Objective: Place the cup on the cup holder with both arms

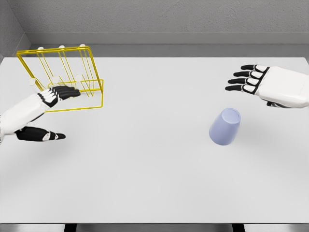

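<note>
A pale lavender cup [225, 126] stands on the white table right of the middle, apparently upside down with its wider end lower. The yellow wire cup holder [63, 77] with white-tipped pegs stands at the far left. My left hand [62, 93] hovers at the holder's front rail, fingers stretched toward it, thumb low and apart, holding nothing. My right hand [247, 80] floats up and to the right of the cup, fingers extended leftward, clear of the cup.
The white table [145, 169] spreads across the view, its front edge near the bottom. A grey wall runs behind the far edge and along the left side.
</note>
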You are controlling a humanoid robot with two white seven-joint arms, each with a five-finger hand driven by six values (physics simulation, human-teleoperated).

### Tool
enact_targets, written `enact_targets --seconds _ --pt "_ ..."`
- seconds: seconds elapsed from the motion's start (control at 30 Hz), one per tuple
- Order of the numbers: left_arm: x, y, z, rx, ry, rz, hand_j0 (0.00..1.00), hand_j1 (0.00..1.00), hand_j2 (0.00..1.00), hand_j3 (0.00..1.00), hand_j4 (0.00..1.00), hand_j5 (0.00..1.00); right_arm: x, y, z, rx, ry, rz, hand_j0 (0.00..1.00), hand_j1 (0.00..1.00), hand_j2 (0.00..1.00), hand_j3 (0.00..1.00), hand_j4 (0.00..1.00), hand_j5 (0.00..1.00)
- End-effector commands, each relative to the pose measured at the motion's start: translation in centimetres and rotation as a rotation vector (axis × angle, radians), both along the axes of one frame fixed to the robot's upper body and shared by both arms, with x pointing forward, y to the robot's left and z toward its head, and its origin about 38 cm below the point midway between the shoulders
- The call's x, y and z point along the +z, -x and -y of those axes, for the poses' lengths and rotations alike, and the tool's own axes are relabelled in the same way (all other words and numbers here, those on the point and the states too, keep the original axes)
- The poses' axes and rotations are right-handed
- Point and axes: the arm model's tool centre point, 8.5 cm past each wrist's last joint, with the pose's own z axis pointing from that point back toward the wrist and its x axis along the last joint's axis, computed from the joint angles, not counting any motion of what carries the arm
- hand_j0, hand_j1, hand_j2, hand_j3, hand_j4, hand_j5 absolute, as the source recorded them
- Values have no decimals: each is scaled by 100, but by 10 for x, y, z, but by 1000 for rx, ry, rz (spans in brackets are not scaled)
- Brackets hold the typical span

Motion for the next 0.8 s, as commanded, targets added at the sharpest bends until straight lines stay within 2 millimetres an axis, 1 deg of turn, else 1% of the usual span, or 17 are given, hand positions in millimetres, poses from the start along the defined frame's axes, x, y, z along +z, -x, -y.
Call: enact_targets --seconds 0.0,0.03,0.1,0.2,0.27,0.33,0.37,0.4,0.43,0.53,0.57,0.6,0.63,0.77 --pt "-11 8 15 -35 115 -89 100 100 100 100 100 100 -1 0 0 1 -4 -5 100 100 100 100 100 100" --pt "-20 12 20 -49 138 -131 100 100 100 100 100 100 -2 1 -1 1 -1 -11 100 100 100 100 100 100" --pt "-25 17 29 -70 179 -173 100 100 100 100 100 100 -7 2 -1 3 8 -26 100 100 100 100 100 100" --pt "-48 29 41 -97 220 -276 100 100 100 100 100 100 -9 1 0 0 21 -24 100 100 100 100 100 100" --pt "-51 30 44 -97 247 -291 100 100 100 100 100 100 -9 0 1 -7 11 -23 100 100 100 100 100 100" --pt "-50 30 45 -93 286 -309 100 100 100 100 100 100 -11 -1 -2 -4 5 -31 100 100 100 100 100 100" --pt "-51 30 46 -91 310 -326 100 100 100 100 100 100 -16 -2 -4 -7 27 -54 100 100 100 100 100 100" --pt "-51 30 45 -85 337 -341 100 100 100 100 100 100 -26 -5 -3 -24 57 -93 100 100 100 100 100 100" --pt "-51 29 45 -80 360 -354 100 100 100 100 100 100 -31 -7 0 -41 82 -117 100 100 100 100 100 100" --pt "-46 23 42 -63 461 -406 100 100 100 100 100 100 -37 -7 1 -43 88 -135 100 100 100 100 100 100" --pt "-46 22 44 -63 496 -431 100 100 100 100 100 100 -43 -8 4 -54 91 -151 100 100 100 100 100 100" --pt "-46 21 45 -63 519 -450 100 100 100 100 100 100 -52 -7 3 -52 93 -175 100 100 100 100 100 100" --pt "-45 20 46 -62 547 -468 100 100 100 100 100 100 -55 -6 2 -49 95 -186 100 100 100 100 100 100" --pt "-52 23 42 -48 526 -512 100 100 100 100 100 100 -60 -4 -1 -38 96 -199 100 100 100 100 100 100"
